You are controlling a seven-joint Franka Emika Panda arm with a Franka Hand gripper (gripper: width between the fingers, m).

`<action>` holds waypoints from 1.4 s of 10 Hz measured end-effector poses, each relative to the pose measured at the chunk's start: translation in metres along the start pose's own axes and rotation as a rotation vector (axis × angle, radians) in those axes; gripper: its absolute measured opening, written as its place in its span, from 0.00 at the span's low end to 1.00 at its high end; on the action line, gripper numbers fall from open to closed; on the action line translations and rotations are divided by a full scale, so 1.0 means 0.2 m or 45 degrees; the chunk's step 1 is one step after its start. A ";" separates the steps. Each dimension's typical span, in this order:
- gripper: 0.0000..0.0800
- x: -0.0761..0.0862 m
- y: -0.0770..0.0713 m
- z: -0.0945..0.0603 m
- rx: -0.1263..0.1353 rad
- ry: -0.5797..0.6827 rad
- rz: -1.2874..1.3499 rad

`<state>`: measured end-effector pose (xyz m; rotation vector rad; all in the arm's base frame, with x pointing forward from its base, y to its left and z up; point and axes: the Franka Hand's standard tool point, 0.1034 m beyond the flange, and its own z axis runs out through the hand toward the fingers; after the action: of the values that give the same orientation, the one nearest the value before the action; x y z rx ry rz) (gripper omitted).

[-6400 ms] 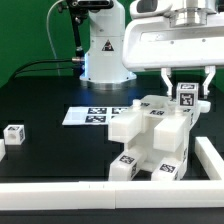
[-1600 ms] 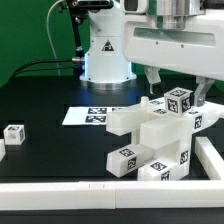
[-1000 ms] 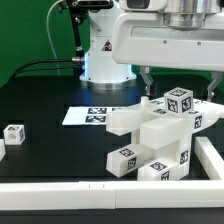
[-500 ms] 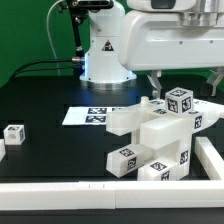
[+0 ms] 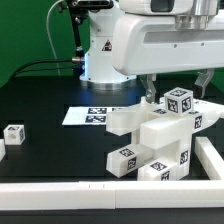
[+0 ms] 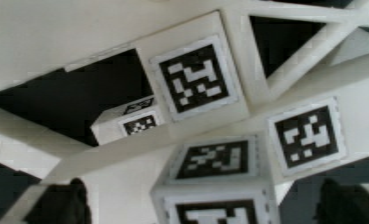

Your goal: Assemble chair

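Exterior view: the half-built chair (image 5: 150, 135) stands on the bench (image 5: 50, 100) at the exterior view's right. The hand (image 5: 177, 93) hangs over its top block (image 5: 181, 101), fingers (image 5: 149, 90) wide, probably lining up a grip.

Wrist view: both fingers (image 6: 56, 200) flank that block (image 6: 213, 190), with gaps showing.

Block (image 5: 14, 134) at the exterior view's left, chair (image 5: 160, 135) right, marker board (image 5: 90, 116) behind chair

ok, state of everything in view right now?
gripper: open, straddling the top block
chair: partly built, not held
loose block: lying apart from the chair, untouched
marker board: lying flat
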<state>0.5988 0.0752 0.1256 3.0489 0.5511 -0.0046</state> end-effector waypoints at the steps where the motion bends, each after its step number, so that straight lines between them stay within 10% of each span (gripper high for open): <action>1: 0.67 0.00 0.00 0.00 0.002 0.000 0.043; 3: 0.36 0.01 0.00 -0.01 0.001 0.005 0.282; 14: 0.36 0.03 -0.02 -0.01 0.042 0.015 1.650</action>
<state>0.6030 0.0802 0.1268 2.7986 -1.4182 0.0460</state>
